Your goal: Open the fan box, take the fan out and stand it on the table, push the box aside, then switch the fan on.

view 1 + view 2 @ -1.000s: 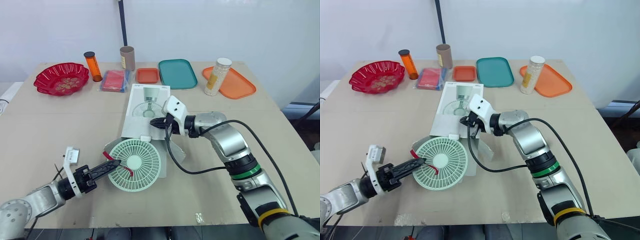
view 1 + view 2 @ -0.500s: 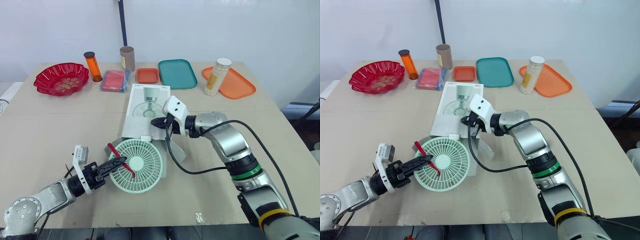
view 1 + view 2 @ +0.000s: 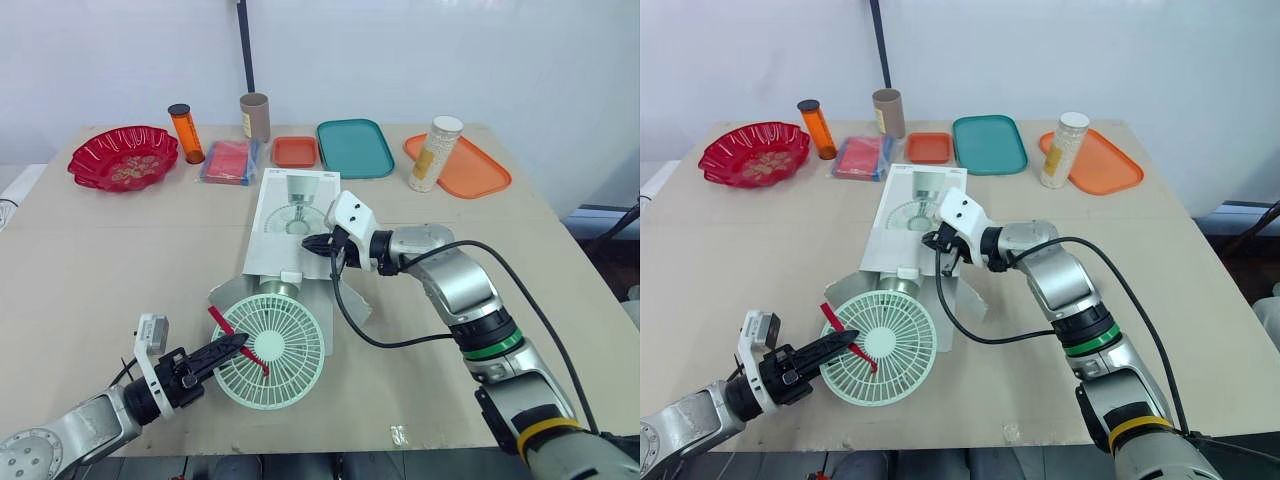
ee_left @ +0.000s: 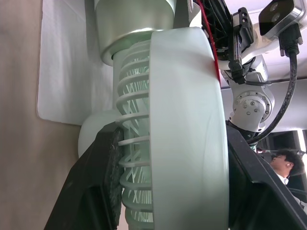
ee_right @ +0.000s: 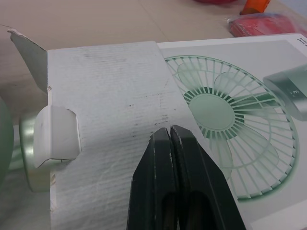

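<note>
The pale green fan (image 3: 270, 350) lies tilted on the table in front of the white fan box (image 3: 290, 215), its silver-green base (image 3: 268, 289) still partly inside the box's open end. My left gripper (image 3: 232, 347) is partly open around the fan's round head, which sits between both fingers (image 4: 103, 182) in the left wrist view. A red strap (image 3: 222, 325) crosses the grille. My right gripper (image 3: 310, 243) is shut, and its fingertips (image 5: 170, 139) rest on the box top (image 5: 110, 96) beside the printed fan picture.
Along the far edge stand a red bowl (image 3: 122, 156), an orange bottle (image 3: 186, 132), a brown tube (image 3: 255, 116), a red packet (image 3: 231, 161), a small orange tray (image 3: 296, 151), a teal tray (image 3: 355, 147) and an orange tray (image 3: 470, 165) with a jar (image 3: 435, 153). A black cable (image 3: 345, 310) loops beside the box flap.
My left gripper has drawn the fan toward the table's near edge, and the fan's base now shows partly outside the box. The right gripper has stayed on the box.
</note>
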### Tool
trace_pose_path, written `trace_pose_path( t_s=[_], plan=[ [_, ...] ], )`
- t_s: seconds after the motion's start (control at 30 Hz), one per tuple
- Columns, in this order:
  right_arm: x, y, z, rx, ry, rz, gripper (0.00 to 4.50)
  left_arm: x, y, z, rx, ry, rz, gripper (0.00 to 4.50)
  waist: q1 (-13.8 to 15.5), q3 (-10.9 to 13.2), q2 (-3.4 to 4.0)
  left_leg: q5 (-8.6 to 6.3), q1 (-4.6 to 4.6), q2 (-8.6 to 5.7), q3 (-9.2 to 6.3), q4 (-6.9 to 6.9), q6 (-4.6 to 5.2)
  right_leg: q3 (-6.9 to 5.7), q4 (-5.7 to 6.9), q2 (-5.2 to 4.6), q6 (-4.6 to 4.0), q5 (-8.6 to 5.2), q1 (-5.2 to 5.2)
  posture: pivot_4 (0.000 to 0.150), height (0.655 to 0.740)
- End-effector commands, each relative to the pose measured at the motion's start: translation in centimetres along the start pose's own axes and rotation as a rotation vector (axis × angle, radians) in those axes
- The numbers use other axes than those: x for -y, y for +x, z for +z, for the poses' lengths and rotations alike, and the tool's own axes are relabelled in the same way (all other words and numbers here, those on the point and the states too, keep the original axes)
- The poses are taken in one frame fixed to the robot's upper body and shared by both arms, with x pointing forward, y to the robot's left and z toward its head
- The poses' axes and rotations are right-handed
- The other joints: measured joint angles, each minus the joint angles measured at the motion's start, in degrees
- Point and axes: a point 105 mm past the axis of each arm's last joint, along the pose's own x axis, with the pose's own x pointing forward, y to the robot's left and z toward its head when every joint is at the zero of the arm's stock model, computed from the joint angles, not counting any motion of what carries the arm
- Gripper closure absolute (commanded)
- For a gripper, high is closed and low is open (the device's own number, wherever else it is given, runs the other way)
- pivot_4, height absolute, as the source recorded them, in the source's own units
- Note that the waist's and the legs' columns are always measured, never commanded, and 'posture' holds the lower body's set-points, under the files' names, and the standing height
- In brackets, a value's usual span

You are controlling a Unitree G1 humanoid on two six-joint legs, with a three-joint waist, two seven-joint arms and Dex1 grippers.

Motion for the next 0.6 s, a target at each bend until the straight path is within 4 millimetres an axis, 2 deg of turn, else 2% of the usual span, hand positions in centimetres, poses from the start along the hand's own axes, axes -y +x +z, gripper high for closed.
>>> trace_pose_path(
  t_s=[0.03, 0.1, 0.13, 0.17, 0.3, 0.47, 0.53, 0.6],
  plan=[
    [0.1, -0.2, 0.8, 0.025, -0.03, -0.007, 4.5, -1.1, -0.3, 0.1, -0.005, 0.03, 0.07, 1.23, 0.0, 0.0, 0.0, 0.0, 0.0, 0.0, 0.0, 0.0, 0.0, 0.0, 0.0, 0.0, 0.0, 0.0, 0.0, 0.15, 0.74],
    [0.1, -0.3, 0.9, 0.027, -0.03, -0.006, 4.5, -1.1, -0.4, 0.6, 0.008, 0.047, 0.06, 0.63, 0.03, 0.0, 0.0, 0.0, 0.0, 0.0, 0.0, 0.0, 0.0, 0.0, 0.0, 0.01, 0.0, 0.0, 0.0, 0.15, 0.74],
    [0.2, -0.3, 0.9, 0.028, -0.031, -0.006, 4.5, -1.0, -0.5, 0.8, 0.018, 0.051, 0.056, 0.15, 0.02, 0.0, 0.0, 0.0, -0.01, 0.0, 0.0, 0.0, 0.0, 0.0, 0.0, 0.0, 0.0, 0.0, 0.0, 0.15, 0.74],
    [0.2, -0.3, 1.0, 0.029, -0.03, -0.005, 4.5, -1.0, -0.6, 1.1, 0.029, 0.048, 0.049, 0.02, 0.03, 0.0, 0.0, 0.0, -0.01, -0.01, 0.0, 0.0, 0.0, 0.0, 0.0, 0.0, 0.0, 0.0, 0.0, 0.15, 0.74],
    [0.2, -0.5, 1.4, 0.042, -0.019, 0.001, 4.5, 0.4, -1.8, 1.9, 0.043, 0.047, -0.024, 0.02, -0.08, 0.01, 0.01, 0.0, -0.01, 0.02, 0.0, -0.01, 0.0, 0.0, 0.0, 0.02, -0.01, 0.0, -0.03, 0.15, 0.74],
    [0.5, -0.9, 2.2, 0.077, 0.0, 0.005, 4.5, -0.2, -3.9, 2.8, 0.059, 0.096, 0.04, 0.02, -0.06, 0.02, 0.01, 0.0, -0.03, 0.01, 0.0, -0.01, 0.0, 0.0, 0.0, 0.01, 0.0, -0.01, -0.03, 0.15, 0.74],
    [0.7, -1.1, 2.6, 0.092, 0.009, 0.006, 4.5, 0.1, -4.6, 3.5, 0.086, 0.09, 0.026, 0.02, -0.03, 0.03, 0.03, 0.0, -0.04, 0.02, 0.0, -0.01, 0.0, -0.01, 0.0, 0.02, -0.01, -0.02, -0.04, 0.15, 0.74],
    [0.8, -1.2, 2.7, 0.098, 0.012, 0.004, 4.5, 0.6, -4.6, 3.1, 0.061, 0.099, 0.003, 0.02, -0.02, 0.04, 0.03, 0.0, -0.04, 0.03, 0.0, -0.01, 0.0, -0.02, 0.0, 0.02, -0.02, -0.02, -0.05, 0.15, 0.74]
  ],
)
